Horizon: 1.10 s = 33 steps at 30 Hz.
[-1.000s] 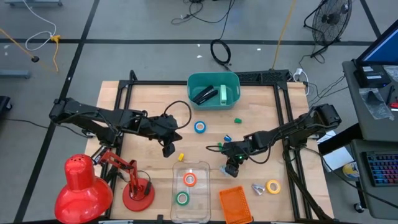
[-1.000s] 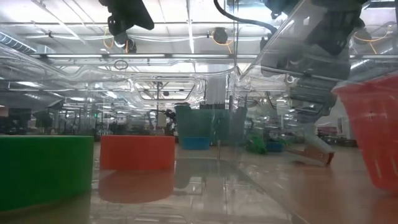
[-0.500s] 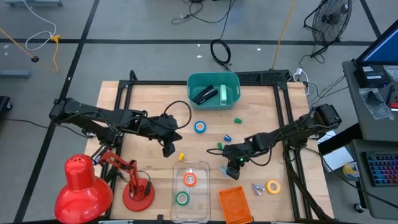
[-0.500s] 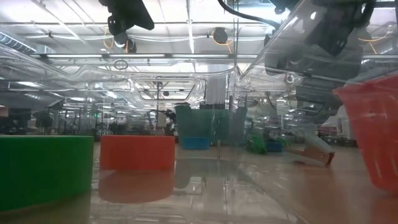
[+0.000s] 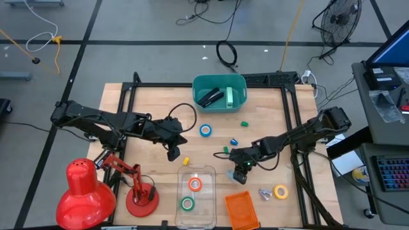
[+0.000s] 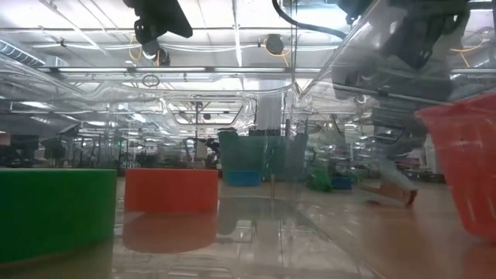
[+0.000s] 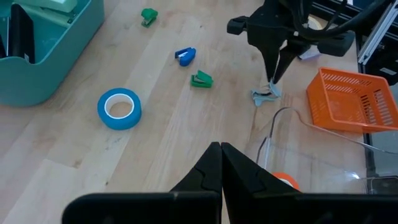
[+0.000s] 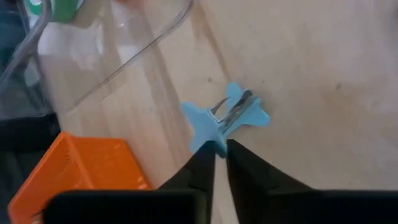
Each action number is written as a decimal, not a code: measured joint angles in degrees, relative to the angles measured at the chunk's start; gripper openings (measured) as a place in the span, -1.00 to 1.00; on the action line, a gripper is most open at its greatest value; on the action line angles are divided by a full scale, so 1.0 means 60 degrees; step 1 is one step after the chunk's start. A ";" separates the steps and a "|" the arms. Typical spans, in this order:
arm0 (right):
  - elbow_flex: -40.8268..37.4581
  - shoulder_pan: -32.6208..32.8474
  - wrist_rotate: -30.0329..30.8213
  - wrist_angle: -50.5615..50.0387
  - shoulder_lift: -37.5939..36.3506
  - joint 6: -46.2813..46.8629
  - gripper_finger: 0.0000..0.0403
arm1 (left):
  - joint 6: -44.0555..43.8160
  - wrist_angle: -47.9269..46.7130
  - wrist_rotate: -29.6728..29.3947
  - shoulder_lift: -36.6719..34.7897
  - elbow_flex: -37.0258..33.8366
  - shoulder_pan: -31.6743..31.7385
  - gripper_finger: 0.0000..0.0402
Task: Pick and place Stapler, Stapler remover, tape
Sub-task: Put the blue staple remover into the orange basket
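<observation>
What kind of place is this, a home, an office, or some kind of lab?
Most likely a robotics lab or workshop. A wooden table on a black metal frame carries two robot arms, cables trail over a bare concrete floor with a fan nearby, and the low view shows industrial ceiling lights.

in the high view the left gripper (image 5: pixel 174 154) sits left of frame centre, its arm stretching in from the left edge, fingers pressed together. the right gripper (image 5: pixel 239 174) points down right of centre, fingers nearly closed, arm reaching from the right.
</observation>
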 joint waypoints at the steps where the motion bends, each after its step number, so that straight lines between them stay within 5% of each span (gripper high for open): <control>1: -0.0045 -0.0005 -0.0149 0.0083 -0.0002 0.0033 -0.94 | 0.0003 0.0000 0.0000 0.0000 0.0000 0.0000 -1.00; 16: -0.0146 -0.0007 -0.0142 0.0992 -0.0236 0.0813 -0.99 | 0.0124 -0.0004 -0.0004 0.0004 0.0000 0.0000 -1.00; 25: -0.0122 0.0118 -0.0455 0.0870 -0.1959 0.2215 -1.00 | 0.0363 -0.0011 0.0000 0.0004 0.0000 0.0011 -1.00; 33: -0.0114 0.1928 -0.1690 0.0876 -0.3092 0.4922 -1.00 | 0.0583 -0.0029 0.0000 0.0004 0.0000 0.0059 -1.00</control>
